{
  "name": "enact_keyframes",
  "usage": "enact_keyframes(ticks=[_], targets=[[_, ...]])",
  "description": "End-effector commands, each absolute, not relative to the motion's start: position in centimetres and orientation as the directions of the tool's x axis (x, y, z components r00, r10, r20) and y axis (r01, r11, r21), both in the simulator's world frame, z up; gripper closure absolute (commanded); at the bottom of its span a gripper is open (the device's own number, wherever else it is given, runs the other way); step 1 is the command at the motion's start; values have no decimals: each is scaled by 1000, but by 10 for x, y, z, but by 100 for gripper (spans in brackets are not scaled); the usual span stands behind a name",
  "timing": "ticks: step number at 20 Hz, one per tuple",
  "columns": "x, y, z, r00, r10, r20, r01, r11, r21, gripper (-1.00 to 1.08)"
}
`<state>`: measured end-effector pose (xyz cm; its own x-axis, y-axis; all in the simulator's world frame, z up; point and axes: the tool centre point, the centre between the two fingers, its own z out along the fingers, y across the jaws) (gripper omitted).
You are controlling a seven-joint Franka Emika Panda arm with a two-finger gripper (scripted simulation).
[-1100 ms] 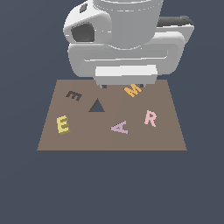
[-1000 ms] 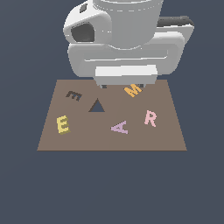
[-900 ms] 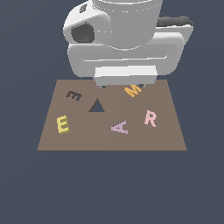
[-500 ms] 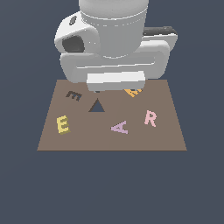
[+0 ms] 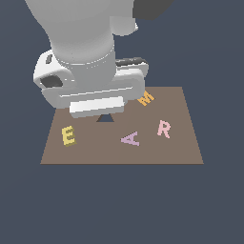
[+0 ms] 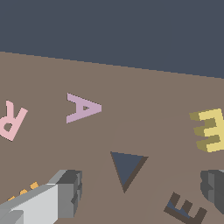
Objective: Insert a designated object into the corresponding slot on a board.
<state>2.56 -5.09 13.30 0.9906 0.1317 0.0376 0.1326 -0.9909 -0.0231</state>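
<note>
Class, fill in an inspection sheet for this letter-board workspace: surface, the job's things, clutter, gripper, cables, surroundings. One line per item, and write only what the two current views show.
Surface: flat brown board, lying level on a plain dark ground.
Job's things: yellow E block lies flat on the board, untouched; the E-shaped slot is empty and shows only in the wrist view, the arm hiding it in the exterior view.
Clutter: orange M, pink R, lilac A, dark triangular cutout.
Gripper: gripper open, fingers either side of the triangular cutout, holding nothing.
Cables: nothing seen.
Surroundings: nothing seen beyond the dark ground.
</note>
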Motion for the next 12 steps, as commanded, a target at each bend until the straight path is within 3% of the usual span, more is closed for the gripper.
enact_keyframes(ticks=[1, 12], targets=[[29, -71, 119, 986, 165, 32, 166, -986, -19, -92], [52, -144, 67, 956, 293, 8, 293, -956, -5, -92]])
